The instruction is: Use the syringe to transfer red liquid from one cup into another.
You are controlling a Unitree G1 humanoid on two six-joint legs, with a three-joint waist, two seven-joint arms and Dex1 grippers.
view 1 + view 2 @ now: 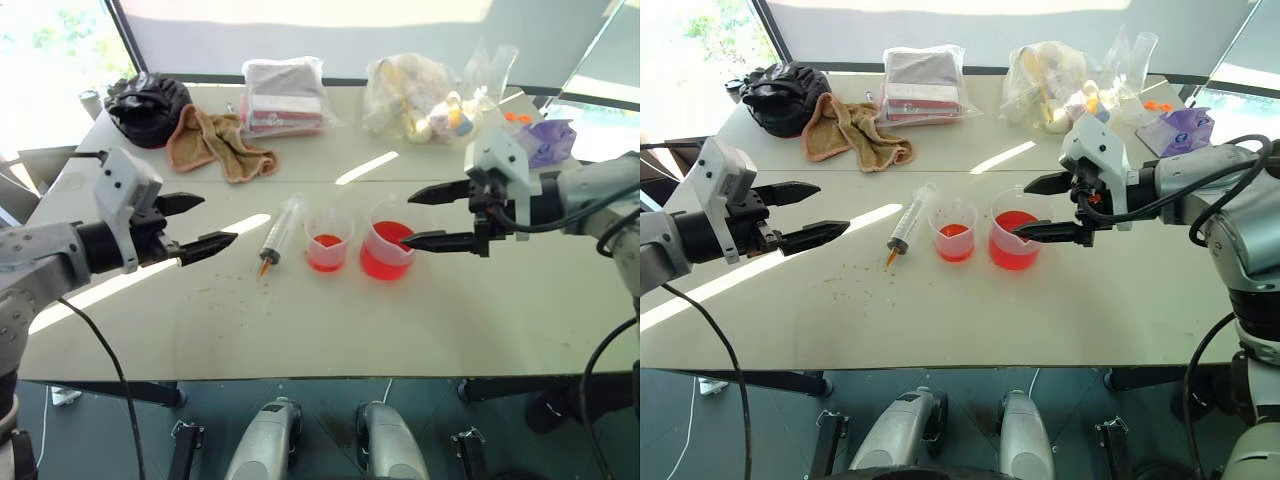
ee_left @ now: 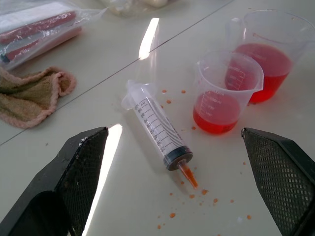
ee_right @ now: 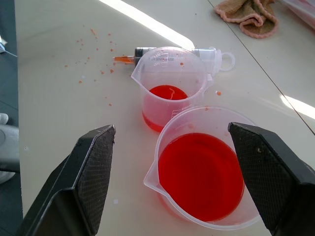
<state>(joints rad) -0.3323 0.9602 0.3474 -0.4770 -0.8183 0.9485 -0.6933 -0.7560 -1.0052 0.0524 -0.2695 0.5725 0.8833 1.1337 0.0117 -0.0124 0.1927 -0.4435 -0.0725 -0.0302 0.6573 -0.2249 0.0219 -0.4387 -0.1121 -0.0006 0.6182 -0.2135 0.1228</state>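
So the bench point(image 1: 300, 330) is a pale cream top with a seam running across it, streaks of sunlight on it, and a scatter of little orange-red droplets point(image 2: 204, 196) on the near part.

Both grippers hang above it with nothing in them. The left gripper point(image 1: 195, 224) has its fingers spread wide, and so does the right gripper point(image 1: 428, 215), whose fingers sit over the larger cup.

Between the two sets of fingers, nearest the left ones, the syringe point(image 1: 280, 232) lies flat on the bench, orange tip toward the near edge, plunger pushed in as far as I can tell. The barrel has a printed scale, but I can't read the numbers properly.

Just beside it, toward the right fingers, stands the smaller cup point(image 1: 328, 240) with a shallow layer of red liquid point(image 1: 327, 247). Right next to that is the larger measuring cup point(image 1: 388, 250), holding noticeably more red liquid, with its spout facing the near edge. Both have moulded graduations; too faint to read.

Past the seam there's a tan towel point(image 1: 215, 142), a black bag point(image 1: 147, 105), a clear bag with folded pink-and-white stuff point(image 1: 285, 95), a clear bag of small items point(image 1: 415, 97) and something purple point(image 1: 548, 138) at the far right.

Behind that is a grey wall with bright windows either side.
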